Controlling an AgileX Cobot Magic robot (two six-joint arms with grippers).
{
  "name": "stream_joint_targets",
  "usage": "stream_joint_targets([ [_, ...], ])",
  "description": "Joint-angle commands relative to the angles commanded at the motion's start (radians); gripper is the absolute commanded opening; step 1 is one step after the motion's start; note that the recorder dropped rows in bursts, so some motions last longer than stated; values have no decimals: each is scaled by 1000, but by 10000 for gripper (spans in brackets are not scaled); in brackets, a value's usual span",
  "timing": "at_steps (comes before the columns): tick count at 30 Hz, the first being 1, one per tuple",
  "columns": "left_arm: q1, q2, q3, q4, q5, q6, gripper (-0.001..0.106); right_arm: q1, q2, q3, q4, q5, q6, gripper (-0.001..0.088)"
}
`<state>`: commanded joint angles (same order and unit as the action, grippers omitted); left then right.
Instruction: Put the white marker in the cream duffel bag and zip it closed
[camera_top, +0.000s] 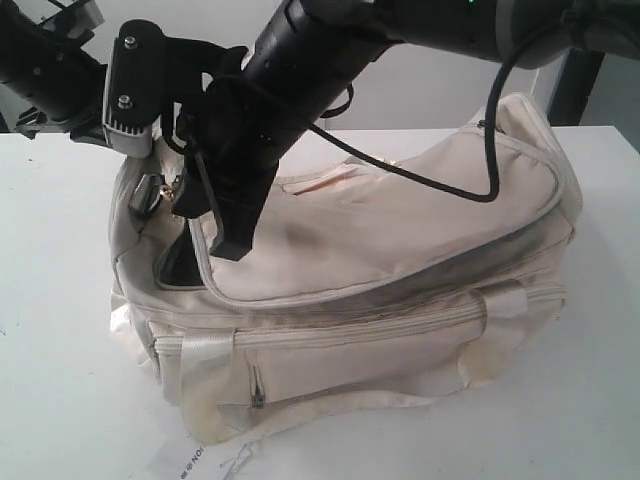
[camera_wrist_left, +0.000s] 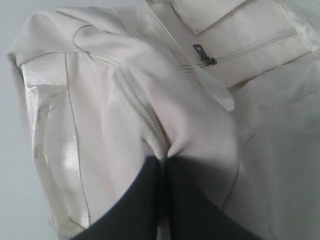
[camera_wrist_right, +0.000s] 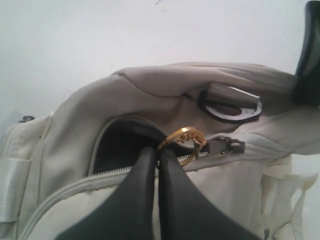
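On the white table (camera_top: 60, 400), my right claw (camera_wrist_right: 159, 155) is pinching the cream duffel bag (camera_top: 400, 230) by its gold ring (camera_wrist_right: 171, 135), left claw (camera_wrist_left: 164, 165) clamping fabric.

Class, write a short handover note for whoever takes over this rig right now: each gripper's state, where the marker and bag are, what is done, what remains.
Left gripper: shut on a fold of the cream duffel bag, beside a zip.
Right gripper: shut on the gold zip ring at the bag's end.
The bag sits on the white table.
White marker: not visible in any view; cannot tell if it is inside.
Done: both grips set.
Left: a dark opening gapes beside the ring, so check for the marker, then zip closed.
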<state>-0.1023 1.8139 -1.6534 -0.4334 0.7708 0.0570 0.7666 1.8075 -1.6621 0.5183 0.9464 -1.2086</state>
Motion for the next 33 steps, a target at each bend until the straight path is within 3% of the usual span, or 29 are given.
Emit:
stream_joint_targets([
  [5, 0, 0, 0, 5, 9, 4, 400, 0, 41, 0, 2, -64, 0, 0],
  [11, 0, 0, 0, -5, 1, 4, 708, 0, 43, 0, 4, -97, 0, 0],
  [14, -2, 0, 0, -62, 8, 59, 759, 0, 43, 0, 4, -97, 0, 0],
  [23, -21, 21, 0, -79, 93, 127, 757, 0, 45, 0, 2, -117, -3, 0],
  [26, -40, 37, 0, -82, 75, 125, 729, 0, 45, 0, 2, -119, -3, 0],
  [28, -42, 43, 0, -88, 65, 123, 645, 0, 45, 0, 2, -119, -3, 0],
  [31, -42, 59, 0, -87, 65, 123, 367, 0, 45, 0, 2, -123, -3, 0],
  [33, -40, 60, 0, -85, 67, 123, 52, 0, 45, 0, 2, -123, -3, 0],
])
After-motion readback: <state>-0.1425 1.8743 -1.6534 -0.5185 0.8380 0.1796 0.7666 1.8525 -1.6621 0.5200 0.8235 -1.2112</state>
